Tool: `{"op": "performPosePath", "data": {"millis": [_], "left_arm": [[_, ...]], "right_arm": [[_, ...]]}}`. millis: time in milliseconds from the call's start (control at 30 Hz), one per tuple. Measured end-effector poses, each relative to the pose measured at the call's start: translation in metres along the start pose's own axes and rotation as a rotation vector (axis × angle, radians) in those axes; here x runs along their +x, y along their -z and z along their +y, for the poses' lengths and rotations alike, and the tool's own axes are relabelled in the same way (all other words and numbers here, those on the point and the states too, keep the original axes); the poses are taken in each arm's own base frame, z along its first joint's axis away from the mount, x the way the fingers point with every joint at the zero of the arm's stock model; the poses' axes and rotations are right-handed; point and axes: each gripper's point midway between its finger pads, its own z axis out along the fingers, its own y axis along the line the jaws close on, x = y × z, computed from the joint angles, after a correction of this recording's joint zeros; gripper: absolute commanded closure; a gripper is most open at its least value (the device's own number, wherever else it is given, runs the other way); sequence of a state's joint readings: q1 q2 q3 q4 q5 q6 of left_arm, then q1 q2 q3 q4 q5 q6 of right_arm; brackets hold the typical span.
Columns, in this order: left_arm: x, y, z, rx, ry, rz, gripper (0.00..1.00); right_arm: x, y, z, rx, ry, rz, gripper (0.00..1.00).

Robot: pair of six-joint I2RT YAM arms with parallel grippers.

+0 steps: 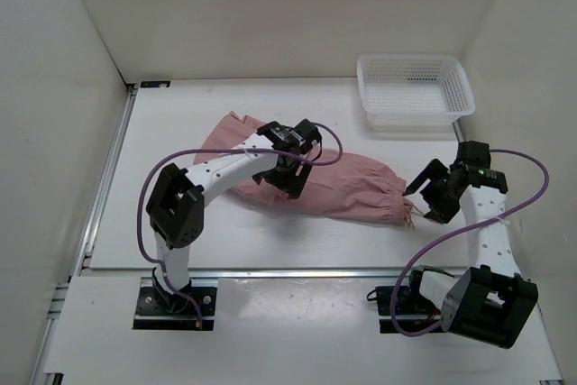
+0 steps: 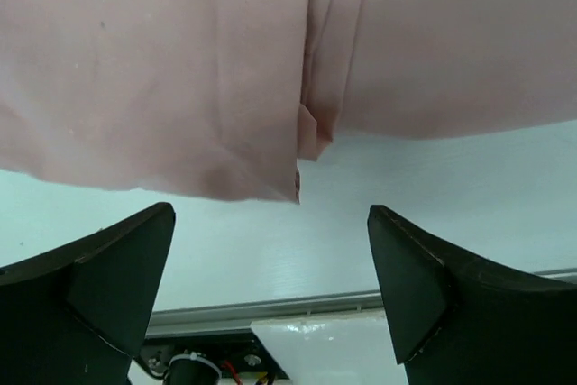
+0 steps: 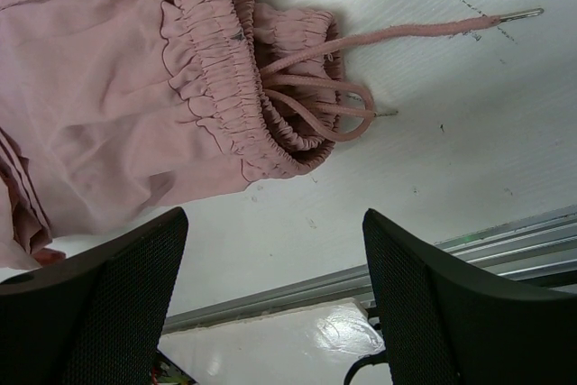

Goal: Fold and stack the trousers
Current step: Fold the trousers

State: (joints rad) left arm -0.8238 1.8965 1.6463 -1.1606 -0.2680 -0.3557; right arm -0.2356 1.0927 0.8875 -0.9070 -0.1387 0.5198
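Top external view: the left jaws hang spread over the near edge of the trousers [image 1: 352, 188], gripping nothing. The dusty-pink pair lies flat and lengthwise across the tabletop [image 1: 171, 232]. Its gathered elastic end and loose drawstrings [image 3: 361, 105] point right, where the right jaws hover just beside them — also spread, empty. A white basket [image 1: 415, 87] sits at the back right, apart from the fabric.

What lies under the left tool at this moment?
Pink trousers and bare table lie below the open left tool. From above, the arm covers part of the fabric.
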Motion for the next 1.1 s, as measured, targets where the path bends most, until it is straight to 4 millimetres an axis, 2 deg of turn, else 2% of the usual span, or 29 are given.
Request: {"op": "performPosePath", "data": {"millis": [100,200,300,333,367,400,467,500,633,733,833,867,900,933,967,1100], "left_arm": [[-0.009,0.013,-0.005,0.01,-0.005,-0.029,0.03],[-0.043,0.039,-0.009,0.044,0.026,-0.135,0.07],[-0.087,0.061,-0.011,0.049,0.092,-0.249,0.39],[-0.099,0.063,-0.011,0.047,0.119,-0.274,0.45],[-0.111,0.06,-0.013,0.046,0.142,-0.291,0.45],[-0.118,0.054,-0.014,0.041,0.16,-0.293,0.4],[-0.13,0.032,-0.013,0.024,0.203,-0.274,0.15],[-0.132,0.017,-0.012,0.013,0.222,-0.253,0.09],[-0.129,-0.042,-0.001,-0.038,0.297,-0.155,0.12],[-0.126,-0.068,0.008,-0.069,0.33,-0.11,0.16],[-0.125,-0.075,0.009,-0.079,0.344,-0.101,0.34],[-0.127,-0.075,0.009,-0.077,0.347,-0.104,0.54],[-0.128,-0.075,0.007,-0.075,0.355,-0.109,0.69],[-0.129,-0.074,0.007,-0.074,0.356,-0.114,0.82],[-0.13,-0.073,0.007,-0.074,0.355,-0.12,0.9],[-0.133,-0.068,0.009,-0.082,0.365,-0.136,0.9]], "right_arm": [[0.0,0.0,0.0,-0.002,0.0,0.001,0.17],[0.001,0.0,0.0,-0.003,0.0,0.003,0.17],[0.001,0.0,0.001,-0.008,0.0,0.004,0.17],[0.002,0.0,0.001,-0.012,0.001,0.003,0.17],[0.002,0.001,0.002,-0.015,0.001,0.002,0.17],[0.003,0.001,0.002,-0.018,0.002,0.001,0.17],[0.004,0.002,0.002,-0.022,0.003,-0.001,0.17],[0.005,0.003,0.002,-0.026,0.003,-0.003,0.17],[0.005,0.006,0.004,-0.038,0.007,-0.014,0.17],[0.005,0.007,0.004,-0.038,0.011,-0.016,0.17],[0.005,0.007,0.003,-0.038,0.012,-0.016,0.17],[0.005,0.007,0.003,-0.038,0.012,-0.015,0.17],[0.005,0.007,0.003,-0.037,0.012,-0.016,0.17],[0.005,0.007,0.003,-0.038,0.012,-0.015,0.17],[0.005,0.007,0.003,-0.038,0.012,-0.015,0.17],[0.006,0.007,0.003,-0.036,0.011,-0.013,0.17]]}}
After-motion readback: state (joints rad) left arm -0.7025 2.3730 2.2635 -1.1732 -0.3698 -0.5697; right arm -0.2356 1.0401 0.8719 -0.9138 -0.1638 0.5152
